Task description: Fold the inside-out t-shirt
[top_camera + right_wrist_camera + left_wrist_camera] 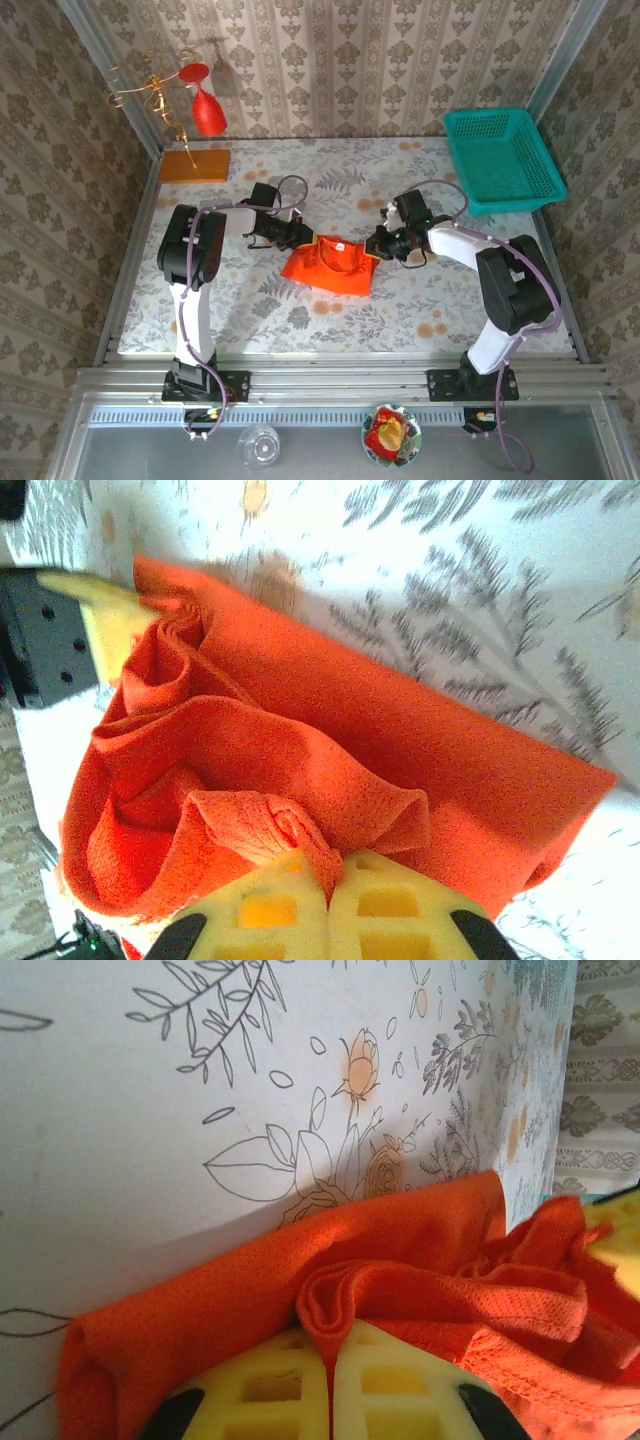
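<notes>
The inside-out t-shirt (328,268) lies bunched in a rough rectangle at the middle of the floral-print table (450,305). It is plain orange-red cloth, and its far edge is gathered into folds between the two arms. The left gripper (298,237) meets the shirt's far left corner. Its yellow fingers (400,1385) are pressed together, pinching a fold of the cloth. The right gripper (376,246) meets the far right corner, and its fingers (260,912) likewise clamp a puckered fold. Well apart, a teal mesh basket (503,160) sits at the far right. An orange-brown board (194,165) lies at the far left, with a red wine glass (208,112) beyond it.
</notes>
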Robot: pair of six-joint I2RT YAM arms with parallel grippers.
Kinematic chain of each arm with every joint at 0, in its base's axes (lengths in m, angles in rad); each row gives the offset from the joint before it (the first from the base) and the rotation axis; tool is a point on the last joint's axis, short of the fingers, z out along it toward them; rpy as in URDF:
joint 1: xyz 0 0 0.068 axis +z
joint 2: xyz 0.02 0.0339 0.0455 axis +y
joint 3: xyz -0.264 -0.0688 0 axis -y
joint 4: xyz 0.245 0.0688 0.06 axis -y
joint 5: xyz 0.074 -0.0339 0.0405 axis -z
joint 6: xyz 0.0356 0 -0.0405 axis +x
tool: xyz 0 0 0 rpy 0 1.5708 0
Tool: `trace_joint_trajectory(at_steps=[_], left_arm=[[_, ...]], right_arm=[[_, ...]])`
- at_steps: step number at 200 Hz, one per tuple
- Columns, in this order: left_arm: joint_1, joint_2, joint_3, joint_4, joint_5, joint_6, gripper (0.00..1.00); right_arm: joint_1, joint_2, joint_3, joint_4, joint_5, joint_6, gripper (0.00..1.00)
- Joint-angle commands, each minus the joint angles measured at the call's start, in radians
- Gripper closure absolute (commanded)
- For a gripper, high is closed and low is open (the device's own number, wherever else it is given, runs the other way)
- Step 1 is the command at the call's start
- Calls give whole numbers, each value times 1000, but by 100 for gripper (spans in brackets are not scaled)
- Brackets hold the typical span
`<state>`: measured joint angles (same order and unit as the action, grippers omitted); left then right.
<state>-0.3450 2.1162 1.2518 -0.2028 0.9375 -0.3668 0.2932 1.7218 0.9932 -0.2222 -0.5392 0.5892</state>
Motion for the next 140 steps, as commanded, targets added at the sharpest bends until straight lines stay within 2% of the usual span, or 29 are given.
trace_joint_trajectory(at_steps=[1,37,57,101,125,140], left_arm=[[6,47,0,-66,-19,56,100],[12,37,-12,-69,-22,63,100],[14,5,-20,-65,-18,58,100],[18,-169,-15,-40,-13,2,100],[16,-200,26,-30,-65,-18,100],[14,-171,78,-103,-165,15,100]], right_arm=[[-36,75,45,-22,23,58,100],[-53,142,16,-46,111,103,100],[-61,192,20,-66,108,85,100],[-59,204,13,-88,110,51,100],[-59,203,8,-91,106,39,100],[-58,204,5,-96,102,30,100]])
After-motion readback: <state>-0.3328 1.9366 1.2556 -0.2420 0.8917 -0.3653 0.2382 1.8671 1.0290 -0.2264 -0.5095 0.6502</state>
